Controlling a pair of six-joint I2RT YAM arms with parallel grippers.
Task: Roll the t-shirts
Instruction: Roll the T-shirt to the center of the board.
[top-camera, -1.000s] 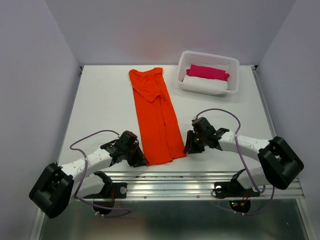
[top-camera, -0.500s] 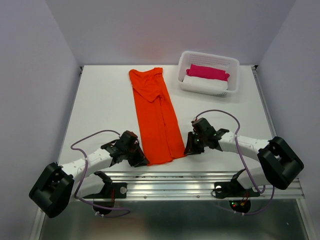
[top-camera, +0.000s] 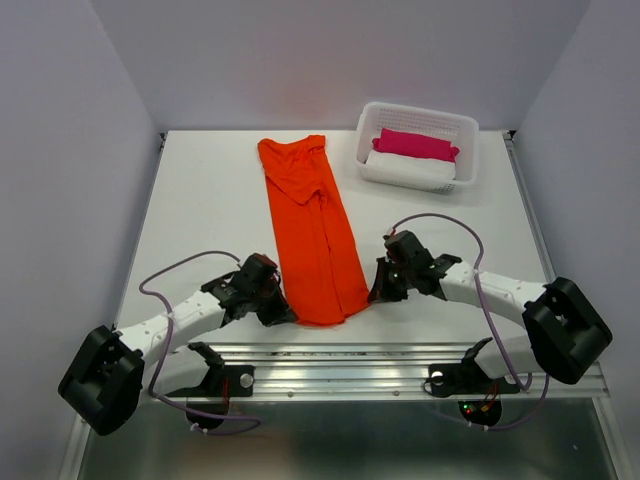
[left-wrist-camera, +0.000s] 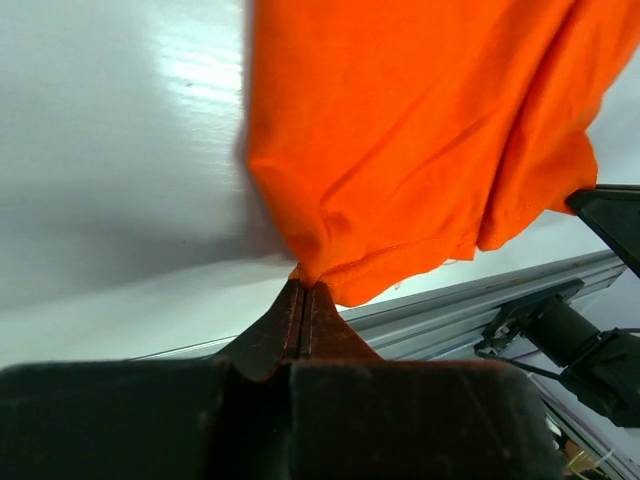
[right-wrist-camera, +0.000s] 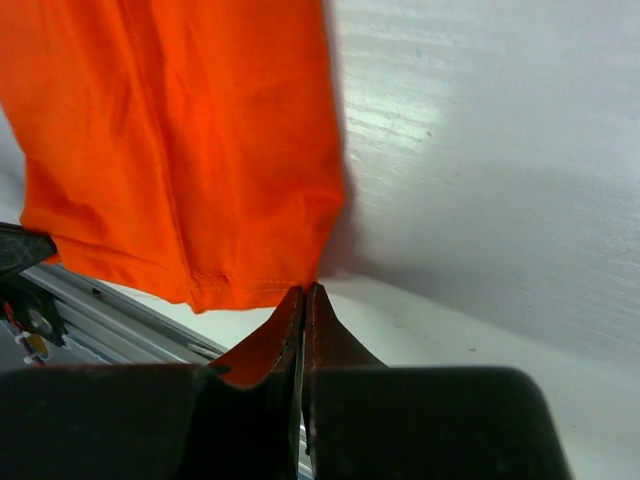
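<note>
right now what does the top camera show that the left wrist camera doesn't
Only the top view: the whole t-shirt, folded into a long strip running away from the arms, and the white basket at the far right holding a pink bundle.
Only the left wrist view: the left pincer up close, jaws shut on the hem at the shirt's near left corner.
Both: the orange shirt's near end, the white table and the metal rail along its near edge.

no readable text, label, brand, number or sign shows in any of the views.
</note>
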